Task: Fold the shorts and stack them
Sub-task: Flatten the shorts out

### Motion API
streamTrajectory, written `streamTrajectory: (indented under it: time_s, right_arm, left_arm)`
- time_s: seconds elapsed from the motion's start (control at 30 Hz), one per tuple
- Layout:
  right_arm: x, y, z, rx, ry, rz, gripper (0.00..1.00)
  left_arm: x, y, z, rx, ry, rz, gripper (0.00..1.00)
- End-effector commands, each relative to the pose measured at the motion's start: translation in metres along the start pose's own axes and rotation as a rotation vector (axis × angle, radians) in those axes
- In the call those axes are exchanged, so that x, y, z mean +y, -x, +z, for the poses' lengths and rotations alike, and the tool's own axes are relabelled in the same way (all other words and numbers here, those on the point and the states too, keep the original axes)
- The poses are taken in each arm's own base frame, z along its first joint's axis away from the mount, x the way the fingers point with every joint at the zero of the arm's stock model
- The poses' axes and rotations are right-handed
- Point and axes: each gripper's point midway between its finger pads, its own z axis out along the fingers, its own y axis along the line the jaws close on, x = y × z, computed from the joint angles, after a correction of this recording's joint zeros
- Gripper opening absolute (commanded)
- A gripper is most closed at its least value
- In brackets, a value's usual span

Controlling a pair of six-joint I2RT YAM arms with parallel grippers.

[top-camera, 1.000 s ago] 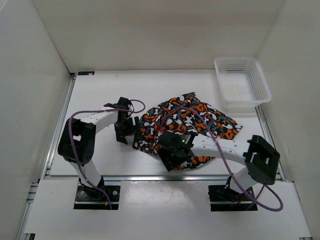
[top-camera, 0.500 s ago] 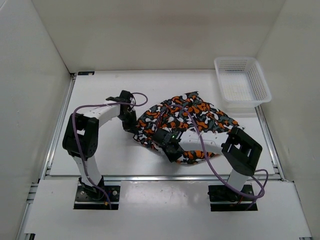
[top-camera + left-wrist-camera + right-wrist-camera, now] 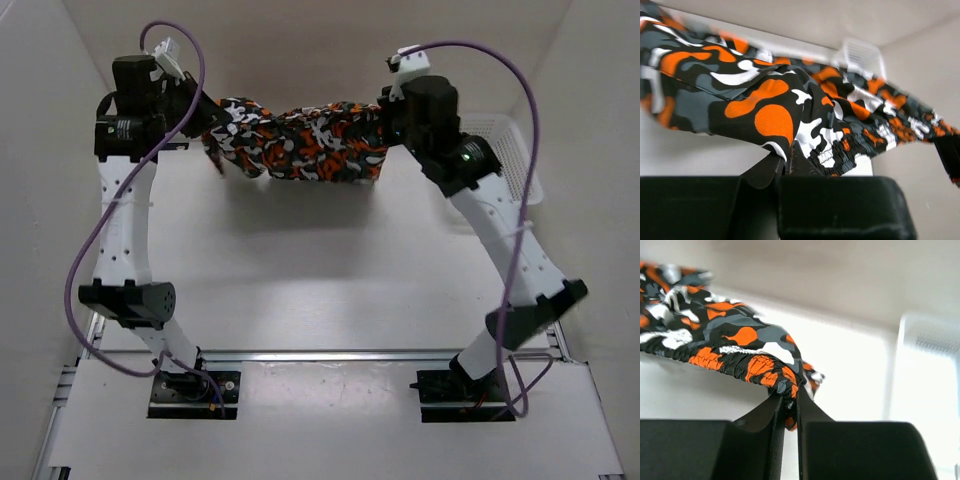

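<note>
You've got shorts (image 3: 300, 140) printed all over in orange, black, grey and white camo blobs, same print on the gathered waistband. Your left claw (image 3: 789, 157) and right claw (image 3: 788, 400) are plain black, the cables (image 3: 526, 120) purple, and the mesh basket (image 3: 512, 150) and surface (image 3: 320, 260) are both white.

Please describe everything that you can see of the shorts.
The shorts are soft fabric printed with orange, black, grey and white blobs, with a gathered elastic waistband. They hang stretched in the air above the table. The left gripper pinches one end, and the right gripper pinches the waistband at the other.
</note>
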Motion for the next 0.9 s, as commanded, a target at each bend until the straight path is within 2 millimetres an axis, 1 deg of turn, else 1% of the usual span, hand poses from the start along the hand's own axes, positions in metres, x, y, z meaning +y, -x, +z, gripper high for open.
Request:
streamTrajectory:
  time_s: [0.0,0.03,0.07,0.1,0.13,0.17,0.2,0.23,0.27,0.3,0.33,0.37,0.4,0.43,0.47,0.5,0.53,0.57,0.6,0.63,0.67,0.7,0.73,0.77,0.8,0.83,0.87]
  right_arm:
    - [-0.012,0.028,-0.048,-0.122,0.036,-0.108,0.01]
    - [-0.017,0.023,-0.050,-0.133,0.025,-0.112,0.01]
    - [-0.018,0.015,-0.051,-0.136,0.025,-0.111,0.01]
    - [-0.025,0.019,-0.059,-0.184,0.012,-0.079,0.01]
    - [-0.037,-0.019,-0.044,-0.103,-0.031,-0.067,0.03]
    - [-0.049,-0.038,-0.040,-0.064,-0.071,-0.039,0.33]
    - [-0.061,-0.052,-0.035,-0.045,-0.101,-0.002,0.58]
    - [-0.087,-0.074,-0.026,0.001,-0.158,0.096,0.81]
    - [-0.099,-0.107,-0.018,0.071,-0.170,0.149,0.95]
    - [-0.129,-0.129,-0.015,0.123,-0.220,0.231,0.97]
    - [-0.134,-0.149,-0.012,0.171,-0.224,0.347,0.97]
    - [-0.138,-0.157,-0.013,0.195,-0.206,0.406,0.99]
    - [-0.142,-0.172,-0.013,0.245,-0.192,0.464,0.99]
    - [-0.144,-0.176,-0.015,0.260,-0.207,0.495,0.99]
    - [-0.142,-0.184,-0.017,0.285,-0.214,0.523,0.96]
    - [-0.137,-0.192,-0.018,0.310,-0.196,0.528,0.91]
    - [-0.118,-0.194,-0.020,0.333,-0.118,0.545,0.87]
    - [-0.103,-0.203,-0.019,0.366,-0.074,0.553,0.84]
    - [-0.073,-0.205,-0.022,0.387,0.003,0.522,0.80]
    - [-0.054,-0.207,-0.025,0.400,0.042,0.507,0.77]
    - [-0.013,-0.221,-0.031,0.453,0.130,0.452,0.75]
    - [0.004,-0.228,-0.035,0.476,0.157,0.418,0.75]
    - [0.022,-0.236,-0.039,0.499,0.186,0.393,0.73]
    - [0.055,-0.251,-0.051,0.546,0.245,0.359,0.73]
    - [0.070,-0.264,-0.056,0.584,0.276,0.329,0.73]
    - [0.085,-0.267,-0.059,0.591,0.306,0.299,0.75]
    - [0.114,-0.282,-0.067,0.632,0.351,0.230,0.77]
  left_arm:
    - [-0.020,-0.012,-0.051,-0.003,-0.031,-0.008,0.10]
    - [-0.023,-0.019,-0.054,0.003,-0.039,-0.004,0.10]
    - [-0.029,-0.032,-0.055,0.024,-0.055,-0.004,0.10]
    - [-0.025,-0.057,-0.057,0.069,-0.049,-0.022,0.10]
    - [-0.029,-0.068,-0.055,0.078,-0.067,-0.022,0.10]
    - [-0.031,-0.084,-0.052,0.104,-0.080,-0.031,0.10]
    - [-0.029,-0.130,-0.038,0.209,-0.077,-0.040,0.10]
    - [-0.038,-0.148,-0.041,0.230,-0.097,-0.058,0.12]
    - [-0.044,-0.164,-0.033,0.248,-0.105,-0.057,0.40]
    - [-0.055,-0.216,-0.024,0.377,-0.121,-0.056,0.63]
    - [-0.060,-0.238,-0.018,0.426,-0.123,-0.034,0.82]
    - [-0.063,-0.255,-0.013,0.470,-0.116,-0.016,0.93]
    - [-0.067,-0.272,-0.011,0.510,-0.110,0.006,0.94]
    - [-0.059,-0.282,-0.004,0.544,-0.079,0.001,0.94]
    - [-0.056,-0.279,-0.003,0.527,-0.057,0.006,0.94]
    - [-0.052,-0.273,-0.003,0.511,-0.042,0.014,0.91]
    - [-0.045,-0.257,-0.005,0.471,-0.019,0.010,0.88]
    - [-0.034,-0.247,-0.004,0.435,0.022,0.002,0.85]
    - [-0.026,-0.233,-0.006,0.396,0.045,0.007,0.81]
    - [-0.004,-0.214,-0.008,0.355,0.109,-0.021,0.71]
    - [0.015,-0.205,-0.009,0.331,0.167,-0.025,0.65]
    - [0.042,-0.187,-0.011,0.296,0.230,-0.067,0.61]
    - [0.059,-0.183,-0.013,0.292,0.269,-0.087,0.56]
    - [0.079,-0.177,-0.015,0.275,0.325,-0.101,0.53]
    - [0.095,-0.176,-0.018,0.272,0.363,-0.131,0.53]
    - [0.125,-0.173,-0.021,0.268,0.428,-0.179,0.53]
    - [0.139,-0.175,-0.021,0.276,0.451,-0.211,0.57]
